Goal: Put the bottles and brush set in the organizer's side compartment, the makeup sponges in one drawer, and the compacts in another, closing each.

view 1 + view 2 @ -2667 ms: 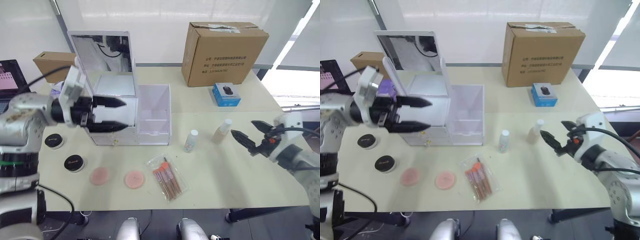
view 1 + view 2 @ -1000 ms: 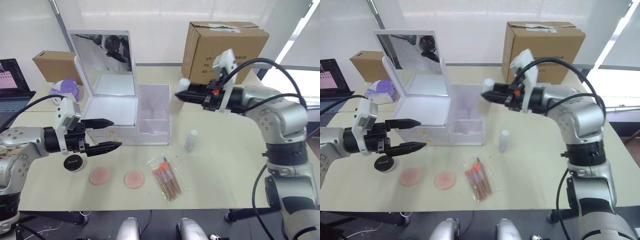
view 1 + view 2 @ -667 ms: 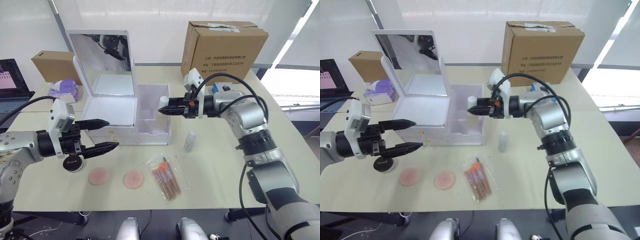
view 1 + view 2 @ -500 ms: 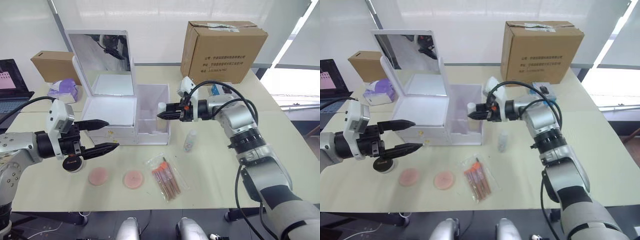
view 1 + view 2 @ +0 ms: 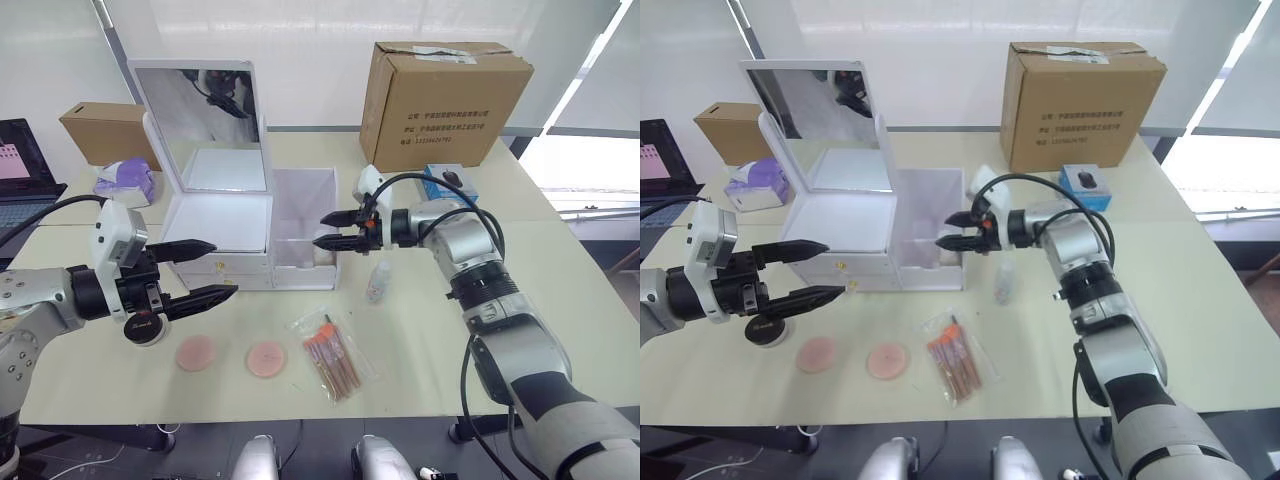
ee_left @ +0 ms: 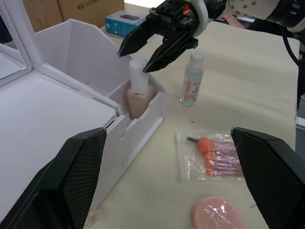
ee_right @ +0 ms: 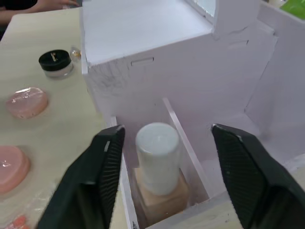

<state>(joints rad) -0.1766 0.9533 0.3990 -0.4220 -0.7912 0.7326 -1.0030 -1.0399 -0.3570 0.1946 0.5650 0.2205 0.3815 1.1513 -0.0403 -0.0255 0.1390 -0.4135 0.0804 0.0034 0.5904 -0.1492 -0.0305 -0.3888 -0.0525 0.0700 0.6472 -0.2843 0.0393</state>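
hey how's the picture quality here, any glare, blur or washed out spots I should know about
Left eye view: the window strip behind the cardboard box is blown out white, and the organizer mirror reflects dark shapes. Left wrist view: the near fingers are large and soft while the beige bottle is sharp. Right wrist view: the bottle cap is crisp, and the white walls of the side compartment show little shading.

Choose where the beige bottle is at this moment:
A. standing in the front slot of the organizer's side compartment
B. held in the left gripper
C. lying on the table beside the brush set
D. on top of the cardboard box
A: the beige bottle stands upright in the side compartment, and the right gripper is open around its cap, not gripping.
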